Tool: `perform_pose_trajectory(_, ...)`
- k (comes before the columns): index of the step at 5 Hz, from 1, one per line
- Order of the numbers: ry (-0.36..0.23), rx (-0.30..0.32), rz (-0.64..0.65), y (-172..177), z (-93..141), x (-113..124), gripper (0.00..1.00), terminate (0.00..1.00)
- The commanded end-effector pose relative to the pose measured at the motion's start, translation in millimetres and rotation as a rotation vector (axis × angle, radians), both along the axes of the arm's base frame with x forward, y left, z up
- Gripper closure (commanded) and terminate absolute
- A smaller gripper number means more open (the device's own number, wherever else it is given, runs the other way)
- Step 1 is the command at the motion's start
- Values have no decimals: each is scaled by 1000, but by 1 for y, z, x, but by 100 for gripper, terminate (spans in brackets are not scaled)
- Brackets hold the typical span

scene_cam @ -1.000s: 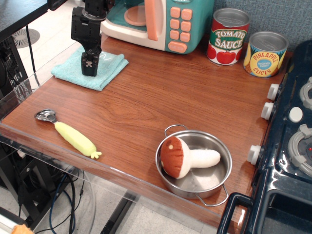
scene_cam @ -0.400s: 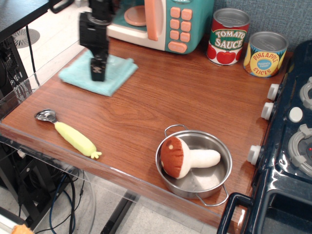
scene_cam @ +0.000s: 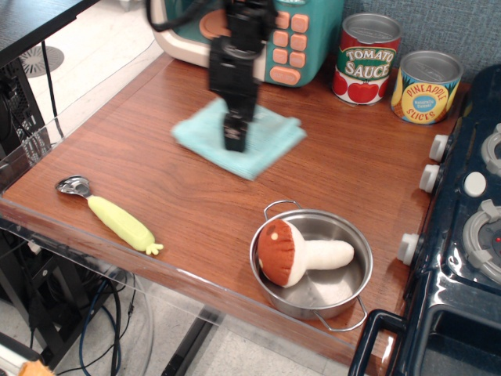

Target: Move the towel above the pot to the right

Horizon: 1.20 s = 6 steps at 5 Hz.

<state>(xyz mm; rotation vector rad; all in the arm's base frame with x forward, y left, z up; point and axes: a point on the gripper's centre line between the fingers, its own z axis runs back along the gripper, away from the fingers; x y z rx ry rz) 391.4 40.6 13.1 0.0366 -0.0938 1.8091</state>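
Note:
The light teal towel (scene_cam: 262, 145) lies on the wooden counter, in the middle toward the back, blurred by motion. My black gripper (scene_cam: 234, 141) comes down from above and presses on the towel's middle, its fingers close together on the cloth. The shiny steel pot (scene_cam: 344, 286) with wire loop handles sits near the front edge, right of centre, well in front of the towel. Inside it lies a plush mushroom (scene_cam: 293, 252) with a brown cap.
A teal toy microwave (scene_cam: 290, 35) stands at the back behind the gripper. Two printed cans, tomato sauce (scene_cam: 368, 59) and pineapple slices (scene_cam: 427, 86), stand at the back right. A yellow-handled spoon (scene_cam: 113, 215) lies front left. A dark toy stove (scene_cam: 470, 227) borders the right side.
The gripper has slid the towel to the right across the counter, from the back left corner to the middle. The pot, spoon and cans have not moved.

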Motion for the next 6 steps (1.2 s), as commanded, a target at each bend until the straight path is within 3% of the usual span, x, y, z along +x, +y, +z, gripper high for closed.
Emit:
perform_pose_trajectory(1, -91, 13, -250, -92, 28, -21, 0, 0)
perform_pose_trajectory(2, -94, -27, -294, -132, 30, -23, 0, 0)
perform_pose_trajectory(3, -96, -16, -333, -143, 30, -29, 0, 0)
perform_pose_trajectory(5, -108, -28, -290, -128, 41, -32, 0, 0)
perform_pose_trajectory(6, -148, -36, -266, -121, 62, -29, 0, 0)
